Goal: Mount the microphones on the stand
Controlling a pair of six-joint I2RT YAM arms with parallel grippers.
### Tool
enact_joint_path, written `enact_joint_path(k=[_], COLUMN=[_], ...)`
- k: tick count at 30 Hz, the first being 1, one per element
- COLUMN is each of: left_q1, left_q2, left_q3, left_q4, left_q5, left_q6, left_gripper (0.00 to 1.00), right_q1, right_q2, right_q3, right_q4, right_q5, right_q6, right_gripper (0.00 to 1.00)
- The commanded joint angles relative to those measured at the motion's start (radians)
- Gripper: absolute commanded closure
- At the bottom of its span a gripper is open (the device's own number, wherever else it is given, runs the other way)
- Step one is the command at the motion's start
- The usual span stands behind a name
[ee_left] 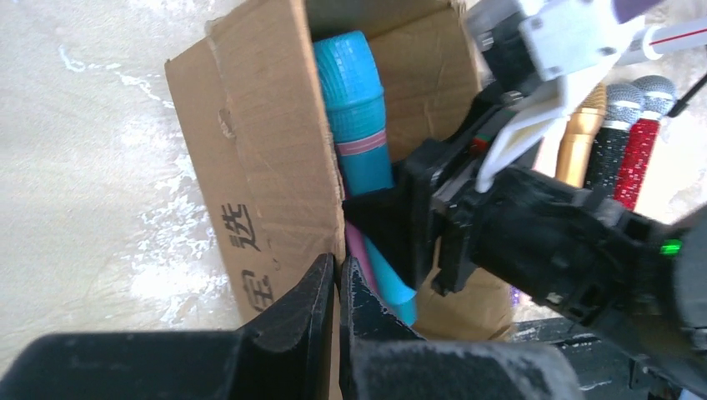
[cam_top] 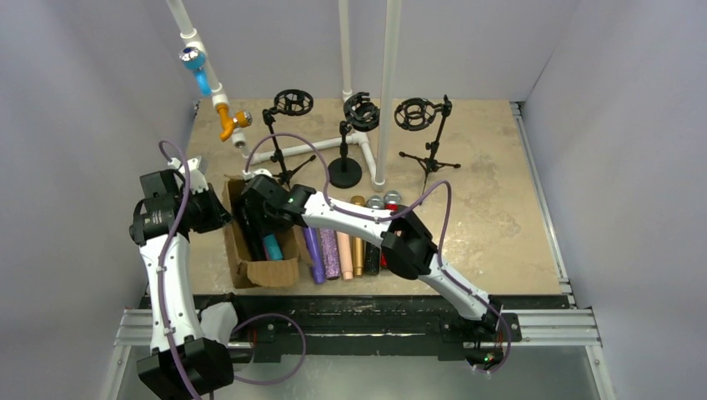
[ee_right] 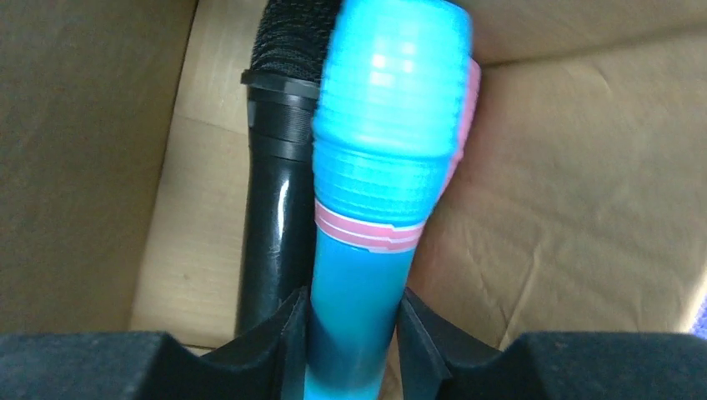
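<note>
Closest of all, the right pincer (ee_right: 352, 315) has its two dark fingers drawn in against either side of the blue microphone (ee_right: 388, 125), on the smooth handle a little below the pink band. The ribbed head reaches away ahead of the pincer, deep inside the cardboard box (ee_right: 575, 208). Pressed against the pincer's left is a black microphone (ee_right: 279, 167), and a pink one (ee_right: 468, 100) peeks out from under the blue head on the right. The left pincer (ee_left: 333, 279) is closed, and it looks to be nipping the rim of the box wall, steadying it. The other microphones (cam_top: 350, 246) lie in a row on the worktop (cam_top: 500, 192) just outside the box, to the right pincer's right. The stands (cam_top: 360, 112), with their ring cradles, wait well beyond it. The grip worries me. It sits not far below the heavy head on a glossy handle, so the microphone could swivel or slide out on the lift. The neighbours lie so tight against it that they might be dragged up too. If the left pincer's hold on the thin card slips, the whole box may rise with it.
</note>
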Motion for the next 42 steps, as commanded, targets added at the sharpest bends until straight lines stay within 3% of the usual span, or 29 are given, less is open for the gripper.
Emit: enact_joint_path(k=[1,6,11,15,26,30,35,40,42], left_q1=[-0.005,-0.005,-0.004,-0.004,-0.004,-0.004,-0.005,-0.005,-0.004], left_q2=[-0.001,-0.027,-0.032,-0.016,0.022,0.040,0.053,0.055,0.052], left_q3=[0.008,0.008,0.013,0.016,-0.007,0.002,0.026,0.034,0.035], left_q4=[0.042,0.065,0.079,0.085,0.090,0.082,0.055,0.034,0.034], left_q5=[-0.036,-0.112,-0.139,-0.146,-0.084,-0.042,0.023,0.046,0.046], left_q6=[0.030,0.053,0.060,0.060,0.116,0.135,0.172,0.192,0.194], left_gripper=[1.00,1.00,1.00,1.00,1.00,1.00,1.00,1.00,1.00], right_q1=[-0.029,-0.072,-0.120,-0.175,-0.438,-0.524,-0.581,-0.605,-0.613], right_q2=[-0.144,-0.337,-0.534,-0.696,-1.138,-1.161,-1.110,-1.018,-0.978], right_q3=[-0.092,-0.219,-0.403,-0.559,-1.219,-1.370,-1.425,-1.420,-1.418], right_q4=[0.110,0.232,0.343,0.358,0.262,0.281,0.318,0.348,0.361], right_q5=[-0.015,-0.087,-0.179,-0.212,-0.013,0.013,0.028,0.041,0.037], right_q6=[0.007,0.037,0.064,0.062,0.015,0.019,0.026,0.000,-0.006], right_gripper=[0.70,0.90,0.98,1.00,1.00,1.00,0.99,0.89,0.79])
